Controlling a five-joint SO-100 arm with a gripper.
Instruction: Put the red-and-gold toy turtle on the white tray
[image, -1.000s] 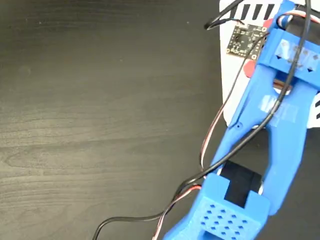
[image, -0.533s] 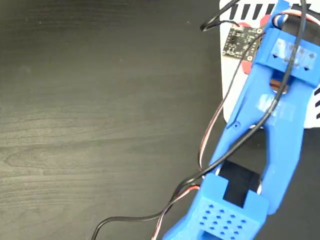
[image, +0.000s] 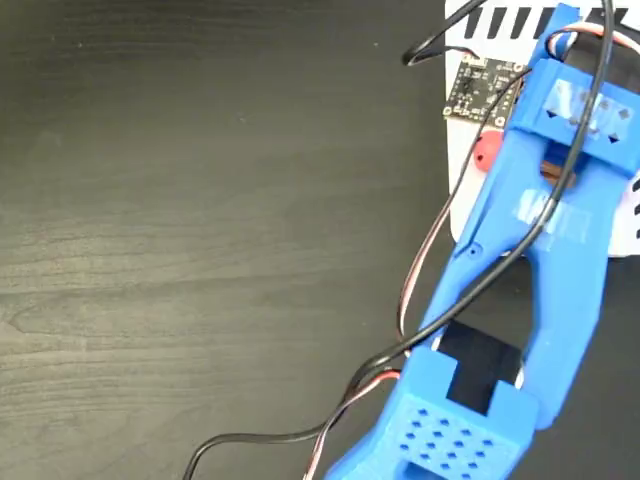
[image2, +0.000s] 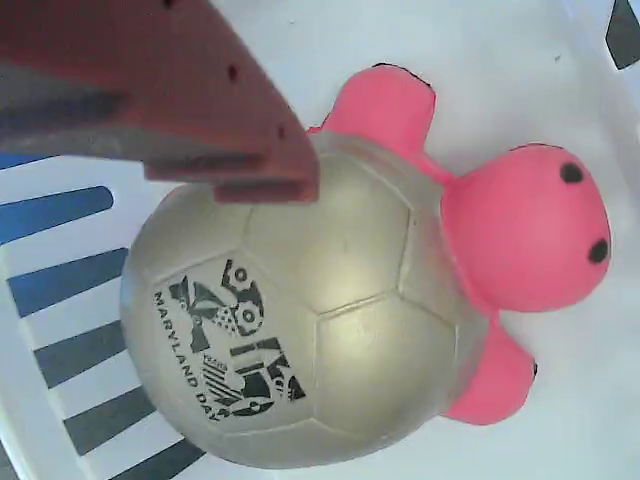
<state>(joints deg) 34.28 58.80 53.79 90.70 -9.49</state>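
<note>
The red-and-gold toy turtle (image2: 300, 310) fills the wrist view, lying on the white tray (image2: 520, 60) with its coral head to the right and the printed mark on its gold shell at lower left. One red finger (image2: 200, 110) reaches in from the upper left, its tip over the shell's edge. No finger shows on the shell's other side. In the fixed view my gripper (image: 565, 105) hangs over the white tray (image: 462, 205) at the upper right. It hides the turtle except for a red bit (image: 487, 150).
My blue arm (image: 540, 270) runs from the bottom edge up to the tray, with black and red cables (image: 420, 290) looping beside it. A small circuit board (image: 478, 88) sits at the wrist. Dark wooden tabletop (image: 200, 240) spreads to the left.
The wrist has shifted slightly left over the tray. The red bit of turtle beside the arm now sits a little lower, and the red spot near the tray's top stripes no longer shows.
</note>
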